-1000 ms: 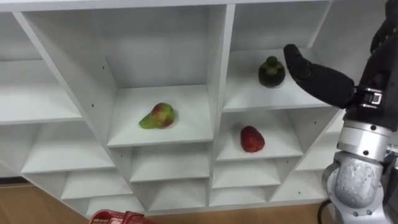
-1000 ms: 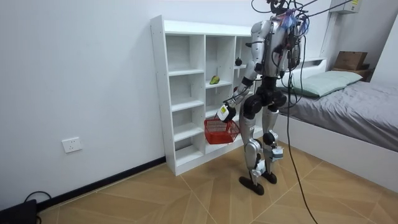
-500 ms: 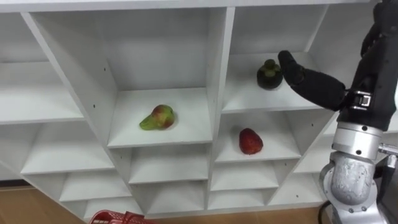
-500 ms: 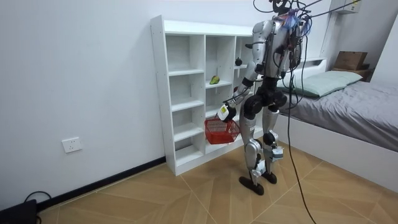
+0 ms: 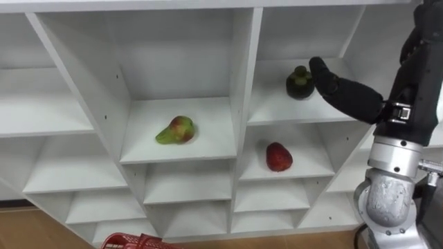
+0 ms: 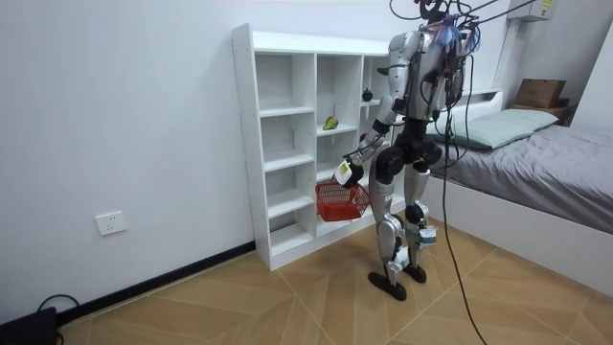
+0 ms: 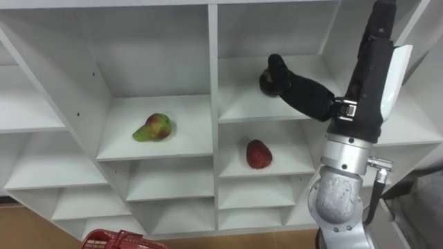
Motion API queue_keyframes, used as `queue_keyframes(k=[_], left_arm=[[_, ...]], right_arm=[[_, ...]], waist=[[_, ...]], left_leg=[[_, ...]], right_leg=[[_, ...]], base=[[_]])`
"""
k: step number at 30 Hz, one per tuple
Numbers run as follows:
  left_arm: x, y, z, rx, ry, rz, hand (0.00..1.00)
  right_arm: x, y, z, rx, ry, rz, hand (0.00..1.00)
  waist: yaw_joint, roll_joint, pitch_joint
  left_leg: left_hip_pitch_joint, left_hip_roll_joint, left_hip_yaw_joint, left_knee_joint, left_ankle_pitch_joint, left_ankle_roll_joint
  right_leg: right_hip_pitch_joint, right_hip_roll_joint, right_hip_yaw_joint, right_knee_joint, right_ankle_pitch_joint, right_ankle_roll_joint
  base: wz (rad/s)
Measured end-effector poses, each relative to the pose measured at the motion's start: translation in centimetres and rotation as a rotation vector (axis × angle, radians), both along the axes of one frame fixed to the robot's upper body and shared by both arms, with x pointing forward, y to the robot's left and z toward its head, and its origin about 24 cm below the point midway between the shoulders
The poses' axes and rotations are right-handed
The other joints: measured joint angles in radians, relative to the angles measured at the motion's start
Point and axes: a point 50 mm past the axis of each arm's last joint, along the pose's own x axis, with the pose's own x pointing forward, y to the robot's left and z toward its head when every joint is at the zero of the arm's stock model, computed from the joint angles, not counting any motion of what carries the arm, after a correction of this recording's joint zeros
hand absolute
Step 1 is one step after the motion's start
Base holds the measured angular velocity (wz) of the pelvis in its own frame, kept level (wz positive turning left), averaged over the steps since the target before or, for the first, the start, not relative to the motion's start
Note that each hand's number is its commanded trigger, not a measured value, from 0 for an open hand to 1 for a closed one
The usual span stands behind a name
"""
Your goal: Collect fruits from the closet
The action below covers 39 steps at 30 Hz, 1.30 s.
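Note:
A dark mangosteen (image 5: 300, 81) sits on the upper shelf of the white closet's (image 5: 242, 83) third column. My right hand (image 5: 346, 95), in a black glove, is held in front of that compartment; it is open, with its thumb seen beside the fruit, which it partly covers in the right eye view. A green-red pear (image 5: 176, 130) lies one compartment to the left. A red fruit (image 5: 279, 157) lies on the shelf below the mangosteen. In the room view my left hand (image 6: 347, 173) hangs low in front of the closet, and a red basket (image 6: 341, 201) hangs from it.
I stand close in front of the closet (image 6: 287, 144) on a wooden floor. The basket's rim (image 5: 131, 242) shows at the bottom edge. A bed (image 6: 536, 153) stands at the room view's right. The other compartments hold nothing.
My right hand has moved a little left, closer to the mangosteen, over the last second. The fruits and the basket have stayed put.

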Motion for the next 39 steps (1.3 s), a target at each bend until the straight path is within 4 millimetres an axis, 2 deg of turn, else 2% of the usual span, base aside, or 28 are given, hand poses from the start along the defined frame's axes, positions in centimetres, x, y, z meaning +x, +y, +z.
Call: queue_keyframes(k=[11, 12, 14, 16, 17, 18, 22, 25, 30, 35, 39], left_arm=[[1.0, -0.4, 0.3, 0.006, -0.048, 0.002, 1.0], [0.9, -0.4, 0.3, 0.004, -0.047, 0.006, 1.0], [0.9, -0.4, 0.3, 0.003, -0.045, 0.003, 1.0], [1.0, -0.6, 0.3, -0.002, -0.047, -0.004, 1.0], [1.0, -0.7, 0.3, -0.004, -0.047, -0.004, 1.0], [0.7, -0.7, 0.2, -0.007, -0.039, -0.003, 1.0], [0.8, -0.6, 0.2, -0.009, -0.041, -0.001, 1.0], [0.8, -0.7, 0.2, -0.022, -0.039, -0.01, 1.0], [1.0, -0.6, 0.3, -0.023, -0.041, -0.016, 1.0], [1.0, -0.6, 0.3, -0.021, -0.038, -0.017, 1.0], [1.0, -0.6, 0.3, -0.022, -0.038, -0.018, 1.0]], right_arm=[[0.1, -0.2, -1.6, -0.006, 0.054, 0.002, 0.0], [0.0, -0.2, -2.3, -0.005, 0.088, -0.001, 0.0], [-0.3, -0.2, -5.1, 0.016, 0.251, 0.008, 0.0], [-1.7, -0.1, -9.5, 0.051, 0.538, 0.02, 0.0], [-1.9, 0.0, -9.7, 0.035, 0.537, 0.023, 0.0], [-1.6, 0.2, -8.7, 0.059, 0.496, 0.044, 0.0], [-1.0, 0.3, -8.3, 0.088, 0.482, 0.067, 0.0], [-0.9, 0.5, -8.2, 0.096, 0.481, 0.081, 0.0], [-0.8, 0.6, -8.5, 0.109, 0.497, 0.09, 0.0], [-0.9, 0.7, -8.5, 0.107, 0.498, 0.098, 0.0], [-0.9, 0.7, -8.5, 0.108, 0.492, 0.099, 0.0]], waist=[[0.002, 0.011, -0.0069], [0.003, 0.012, -0.0068], [0.007, 0.011, -0.0063], [0.025, 0.019, -0.0051], [0.029, 0.02, -0.0071], [0.029, 0.029, -0.0075], [0.035, 0.027, -0.0048], [0.038, 0.008, 0.0003], [0.034, -0.013, 0.0022], [0.026, -0.01, 0.0022], [0.027, -0.001, 0.0018]], left_leg=[[0.027, 0.001, 0.001, -0.001, 0.0, 0.0], [0.028, 0.001, 0.003, -0.001, 0.0, 0.0], [0.028, 0.001, 0.004, -0.001, 0.0, 0.0], [0.016, 0.0, 0.004, 0.001, 0.0, 0.001], [0.009, -0.001, 0.004, 0.001, 0.001, 0.002], [-0.005, -0.002, 0.003, 0.002, 0.003, 0.005], [-0.015, -0.001, 0.001, 0.002, 0.003, 0.005], [-0.018, -0.001, 0.001, 0.002, 0.003, 0.005], [-0.021, -0.003, 0.0, 0.0, 0.003, 0.005], [-0.021, -0.002, -0.001, -0.004, 0.002, 0.005], [-0.022, -0.001, -0.006, -0.005, 0.002, 0.005]], right_leg=[[0.021, 0.001, 0.003, -0.001, 0.002, 0.0], [0.023, 0.001, 0.003, 0.0, 0.002, 0.0], [0.025, 0.001, 0.004, 0.0, 0.003, 0.001], [0.009, 0.0, 0.005, 0.0, 0.006, 0.002], [0.001, 0.0, 0.005, 0.001, 0.007, 0.002], [-0.014, -0.001, 0.004, 0.001, 0.009, 0.003], [-0.019, -0.001, 0.0, 0.0, 0.01, 0.002], [-0.018, -0.001, 0.0, -0.006, 0.009, 0.002], [-0.016, -0.003, 0.0, -0.017, 0.01, 0.004], [-0.016, -0.002, -0.001, -0.018, 0.011, 0.004], [-0.016, -0.001, -0.007, -0.015, 0.011, 0.004]], base=[[0.0], [0.0], [0.0], [-0.02], [0.0], [0.0], [0.04], [0.0], [0.0], [0.0], [0.03]])
